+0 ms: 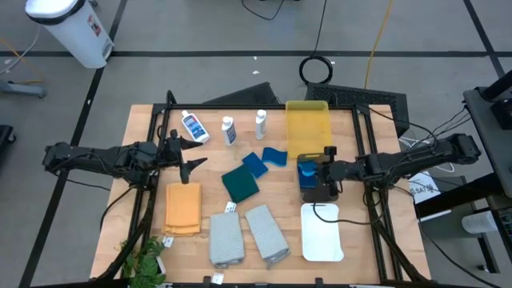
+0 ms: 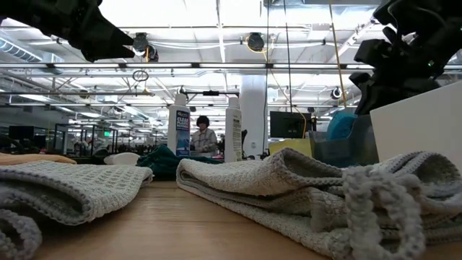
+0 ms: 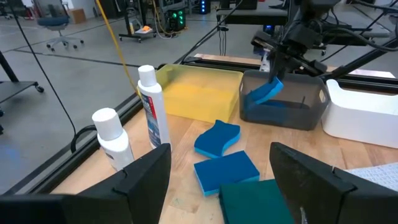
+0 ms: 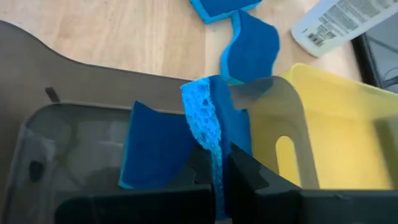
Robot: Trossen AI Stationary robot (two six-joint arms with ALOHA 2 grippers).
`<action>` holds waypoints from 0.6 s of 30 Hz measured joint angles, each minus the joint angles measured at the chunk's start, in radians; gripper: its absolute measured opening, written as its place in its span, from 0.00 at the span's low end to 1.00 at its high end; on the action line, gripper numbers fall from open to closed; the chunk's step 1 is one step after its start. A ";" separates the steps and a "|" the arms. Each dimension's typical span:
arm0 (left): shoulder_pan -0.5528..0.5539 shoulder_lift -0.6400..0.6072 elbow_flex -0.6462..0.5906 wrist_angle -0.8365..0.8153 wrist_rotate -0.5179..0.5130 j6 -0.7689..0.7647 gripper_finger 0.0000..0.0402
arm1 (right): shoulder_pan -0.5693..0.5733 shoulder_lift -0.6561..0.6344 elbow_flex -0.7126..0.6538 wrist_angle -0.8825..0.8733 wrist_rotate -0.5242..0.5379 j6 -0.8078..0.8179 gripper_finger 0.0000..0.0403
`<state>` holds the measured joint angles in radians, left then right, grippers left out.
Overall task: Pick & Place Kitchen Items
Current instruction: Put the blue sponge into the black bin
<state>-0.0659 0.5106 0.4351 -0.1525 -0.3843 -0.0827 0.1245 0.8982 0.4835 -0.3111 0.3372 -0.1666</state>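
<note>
A blue sponge (image 4: 211,134) is being pinched on edge between the closed fingers of the right gripper (image 4: 214,171), and it is being held over the dark grey tray (image 1: 317,189), just above a second blue sponge (image 4: 155,146) that is lying inside that tray. The grey tray is being flanked on the counter (image 1: 152,120) by the yellow tray (image 1: 308,128) on one side and the white tray (image 1: 322,234) on the other. The left gripper (image 1: 186,151) is being held with its fingers spread apart and nothing between them, over the counter near the lying bottle (image 1: 193,126). Two upright bottles (image 3: 152,112) are being shown standing close together in the left wrist view. Two more loose blue sponges (image 3: 217,138) are being left on the wood beside the dark green cloth (image 1: 240,183), between the bottles and the trays. The orange towel (image 1: 183,208) is being shown lying folded near the left arm, and the two grey towels (image 1: 226,240) are lying side by side at the counter's near edge. In the low view, a person (image 2: 203,134) is being seen far off in the room behind.
</note>
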 joint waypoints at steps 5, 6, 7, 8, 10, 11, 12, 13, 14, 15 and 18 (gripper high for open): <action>0.000 0.000 0.000 0.000 0.000 0.000 0.69 | -0.001 0.000 0.000 0.000 -0.002 0.009 0.00; 0.000 0.000 0.000 0.000 0.000 0.000 0.69 | -0.001 0.000 0.000 0.000 -0.002 0.009 0.00; 0.000 0.000 0.000 0.000 0.000 0.000 0.69 | -0.001 0.000 0.000 0.000 -0.002 0.012 0.00; 0.000 0.000 0.000 0.000 0.000 0.000 0.69 | -0.001 0.000 0.000 0.000 -0.002 0.018 0.00; 0.000 0.000 0.000 0.000 0.000 0.000 0.69 | -0.001 0.000 0.000 0.000 -0.002 0.024 0.00; 0.000 0.000 0.000 0.000 0.000 0.000 0.69 | -0.001 0.000 0.000 0.000 -0.003 0.024 0.00; 0.000 0.000 0.000 0.000 0.000 0.000 0.69 | -0.001 0.000 0.000 0.000 -0.003 0.024 0.00; 0.000 0.000 0.000 0.000 0.000 0.000 0.69 | -0.001 0.000 0.000 0.000 -0.003 0.024 0.00; 0.000 0.000 0.000 0.000 0.000 0.000 0.69 | -0.001 0.000 0.000 0.000 -0.004 0.024 0.00; 0.000 0.000 0.000 0.000 0.000 0.000 0.69 | -0.001 0.000 0.000 0.000 -0.009 0.025 0.00; 0.000 0.000 0.000 0.000 0.000 0.000 0.69 | -0.002 0.000 0.000 0.000 -0.052 0.038 0.00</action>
<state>-0.0658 0.5106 0.4351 -0.1528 -0.3843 -0.0826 0.1226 0.8982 0.4835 -0.3111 0.2854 -0.1283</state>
